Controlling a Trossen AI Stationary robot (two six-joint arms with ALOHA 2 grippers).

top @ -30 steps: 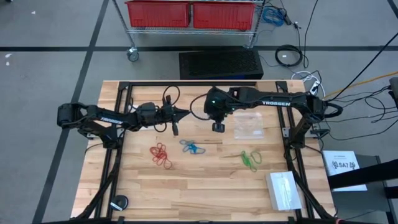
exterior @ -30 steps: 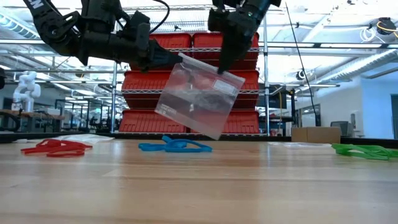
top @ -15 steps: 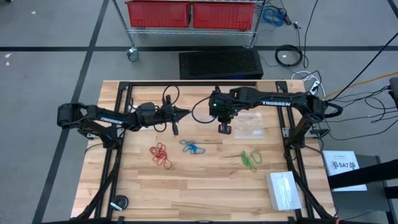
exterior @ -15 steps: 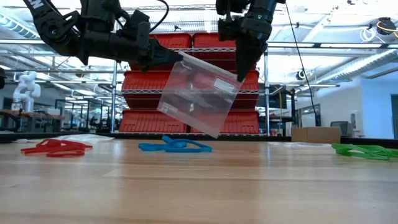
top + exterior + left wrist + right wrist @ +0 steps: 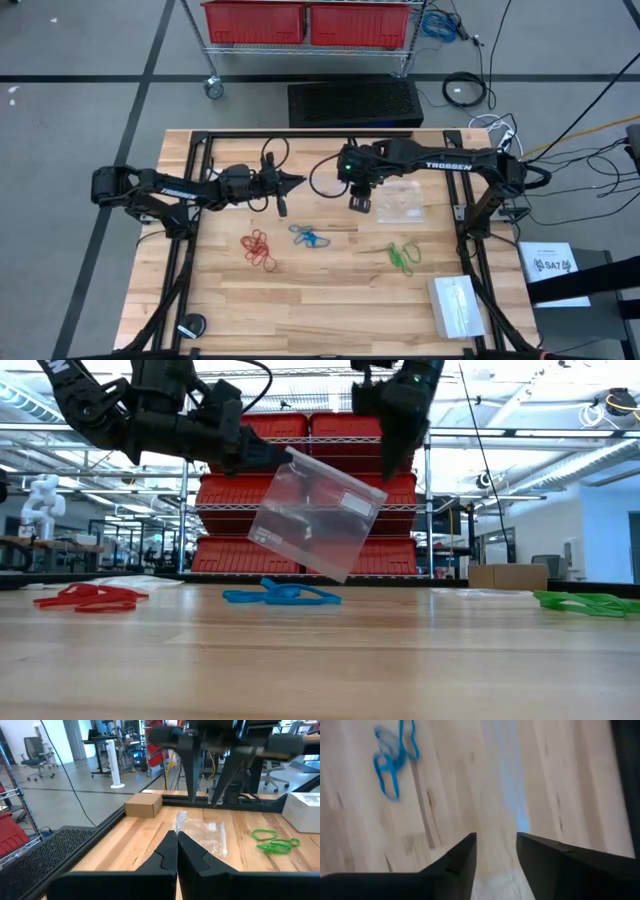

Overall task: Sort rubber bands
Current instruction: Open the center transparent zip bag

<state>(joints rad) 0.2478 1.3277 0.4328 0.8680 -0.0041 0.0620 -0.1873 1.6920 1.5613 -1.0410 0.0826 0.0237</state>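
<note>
Released by the right gripper (image 5: 392, 455), now spread, the clear bag (image 5: 318, 513) hangs from the left gripper (image 5: 272, 457), pinched at its corner, while light, floppy blue rubber bands (image 5: 309, 238) lie at 6 o'clock, best pinched mid-cluster.

Open shop floor around a butcher-block bench, as we saw it.

We had a grey concrete floor (image 5: 90, 100) crossed by dark tape lines, a wire rack cart (image 5: 310, 35) on casters behind the wooden table (image 5: 330, 300) carrying red bins (image 5: 300, 490), and a black ribbed mat (image 5: 355, 102) between cart and table. Loose black cables (image 5: 590, 150) ran along one side. Across the room we saw an office chair (image 5: 32, 755), desks, a white pedestal fan (image 5: 116, 767), and overhead ducting (image 5: 590, 455) under bright ceiling light.
</note>
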